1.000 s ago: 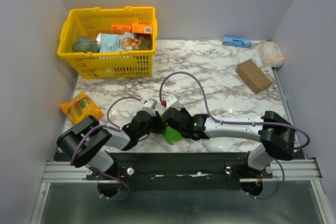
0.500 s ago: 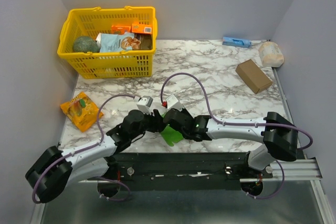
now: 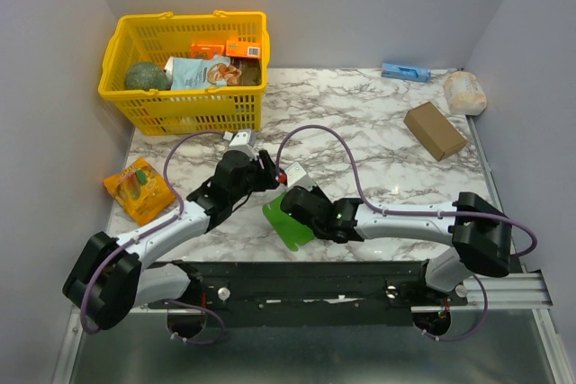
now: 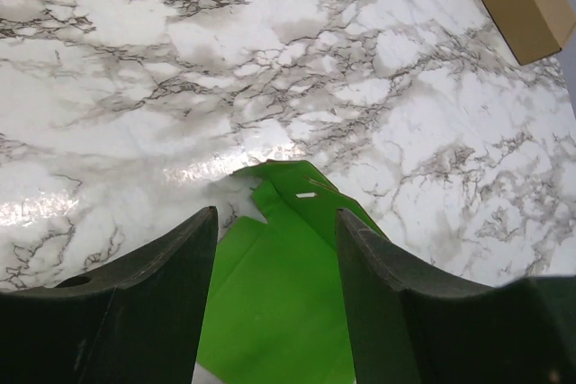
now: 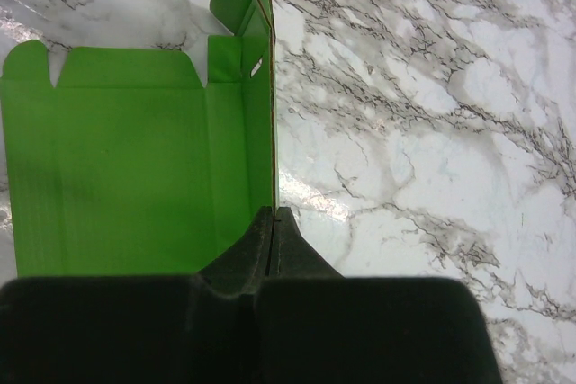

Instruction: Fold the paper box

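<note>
Here, the right gripper (image 5: 273, 222) is pinched tight on a thin upright panel of the paper box (image 5: 126, 177), its two fingers pressed together over the card's edge. The rest of the bright green sheet lies flat and open on the marble table (image 3: 378, 132) to one side of that panel, small flaps showing at its far end. Just beside it, the left gripper (image 4: 276, 218) hangs with its fingers spread apart and nothing between them; the green card lies on the marble under the gap in the wrist view, and no contact with it shows.

From overhead, the box sits near the table's front edge, about midway between the two bases. The right arm stretches low and long from its base at the right, reaching leftward to the card. The left arm rises diagonally from its base at the left, wrist ending just beyond the box. A yellow basket (image 3: 198, 105) stands at the far left corner, and a brown cardboard box (image 3: 435, 129) lies well apart at the right.
</note>
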Motion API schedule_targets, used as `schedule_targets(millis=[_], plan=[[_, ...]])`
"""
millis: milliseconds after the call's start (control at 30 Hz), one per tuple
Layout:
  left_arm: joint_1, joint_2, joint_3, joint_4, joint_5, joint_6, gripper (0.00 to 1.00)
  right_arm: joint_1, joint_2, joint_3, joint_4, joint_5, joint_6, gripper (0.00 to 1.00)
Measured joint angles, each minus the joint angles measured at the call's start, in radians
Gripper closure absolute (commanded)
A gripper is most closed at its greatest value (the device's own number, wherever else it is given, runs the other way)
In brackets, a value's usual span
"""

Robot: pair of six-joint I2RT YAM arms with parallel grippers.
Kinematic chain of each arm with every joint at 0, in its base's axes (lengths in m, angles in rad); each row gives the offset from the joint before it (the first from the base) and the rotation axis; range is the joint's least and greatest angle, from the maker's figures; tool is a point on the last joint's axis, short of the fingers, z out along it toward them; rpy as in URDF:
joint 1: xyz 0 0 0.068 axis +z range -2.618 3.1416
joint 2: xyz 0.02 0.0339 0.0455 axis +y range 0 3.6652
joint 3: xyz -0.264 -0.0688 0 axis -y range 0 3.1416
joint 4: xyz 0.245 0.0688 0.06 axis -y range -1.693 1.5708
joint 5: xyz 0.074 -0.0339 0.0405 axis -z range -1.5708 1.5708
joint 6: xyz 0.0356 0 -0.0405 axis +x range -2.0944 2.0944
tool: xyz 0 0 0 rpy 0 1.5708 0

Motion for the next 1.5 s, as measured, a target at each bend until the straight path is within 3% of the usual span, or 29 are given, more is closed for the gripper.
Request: schedule_targets(millis=[700,1500], plan=[[0.022,0.244,0.088,0.154,0.196,0.016,0.48,0.000,-0.002,-0.002,0.001,0.000,0.001,0.99],[-0.019,0.257,0.054,0.180,0.251,0.001,0.53,-0.001,0.000,-0.002,-0.023,0.016,0.001,1.00]])
